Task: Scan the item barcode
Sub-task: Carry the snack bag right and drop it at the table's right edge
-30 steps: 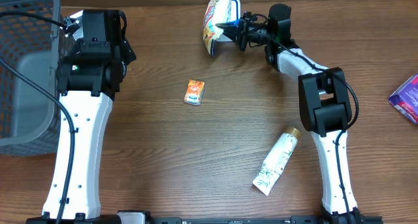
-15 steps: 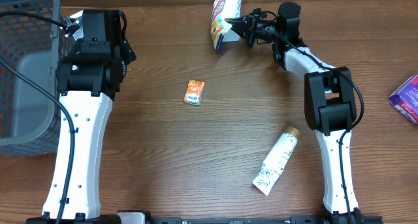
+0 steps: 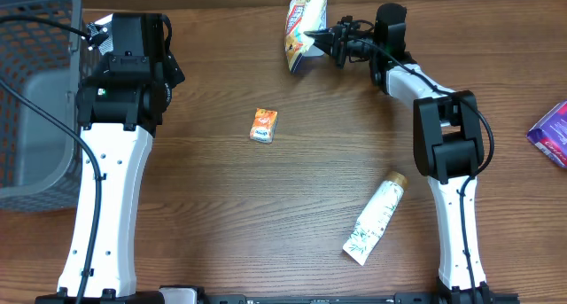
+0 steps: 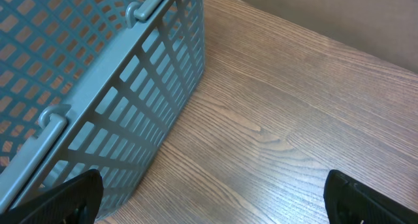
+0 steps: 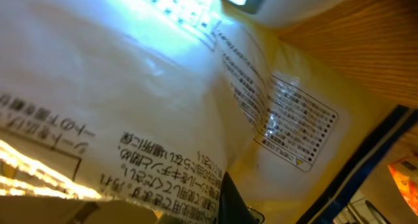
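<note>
Your right tool (image 3: 319, 43) is pinched shut on the back of the snack bag (image 3: 306, 22), at the far edge of the surface (image 3: 221, 215). The bag appears to be lifted clear of the wood, though the overhead view doesn't settle that. In the right wrist view its pale yellow printed back fills the frame, with a bright bluish glare across the top. Your left tool (image 4: 212, 201) stands wide open and holds nothing, just beside the grey basket (image 4: 98, 87) at the left. An orange packet (image 3: 264, 125) lies mid-surface, a white tube (image 3: 376, 217) nearer you, and a purple pack (image 3: 551, 133) at the right edge.
</note>
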You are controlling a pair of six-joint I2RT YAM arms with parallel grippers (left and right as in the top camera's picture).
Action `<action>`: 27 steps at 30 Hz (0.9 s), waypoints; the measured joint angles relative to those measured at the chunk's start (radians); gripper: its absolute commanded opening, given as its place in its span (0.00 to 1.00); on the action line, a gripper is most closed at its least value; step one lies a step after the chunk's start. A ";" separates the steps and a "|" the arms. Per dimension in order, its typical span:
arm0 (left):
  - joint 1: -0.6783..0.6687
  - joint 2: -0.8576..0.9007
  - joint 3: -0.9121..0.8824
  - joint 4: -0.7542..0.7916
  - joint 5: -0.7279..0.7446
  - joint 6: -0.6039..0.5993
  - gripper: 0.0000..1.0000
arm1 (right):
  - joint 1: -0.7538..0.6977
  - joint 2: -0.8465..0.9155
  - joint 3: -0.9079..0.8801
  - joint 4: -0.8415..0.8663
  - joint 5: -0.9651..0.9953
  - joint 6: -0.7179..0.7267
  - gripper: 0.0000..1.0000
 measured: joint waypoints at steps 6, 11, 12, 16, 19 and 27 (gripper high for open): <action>0.000 0.000 0.000 0.000 0.000 0.000 1.00 | -0.029 -0.005 0.000 0.000 -0.003 -0.067 0.04; 0.000 0.000 0.000 0.000 0.000 0.000 1.00 | -0.087 -0.068 -0.006 0.022 -0.016 -0.130 0.04; 0.000 0.000 0.000 0.000 0.000 0.000 1.00 | -0.100 -0.094 -0.009 0.034 -0.021 -0.137 0.04; 0.000 0.000 0.000 0.000 0.000 0.000 1.00 | -0.142 -0.251 -0.010 -0.002 -0.031 -0.201 0.04; 0.000 0.000 0.000 0.002 0.000 0.000 1.00 | -0.168 -0.403 -0.004 -0.274 -0.023 -0.330 0.04; 0.000 0.000 0.000 0.001 -0.003 -0.003 1.00 | -0.275 -0.708 0.012 -1.360 0.490 -0.944 0.04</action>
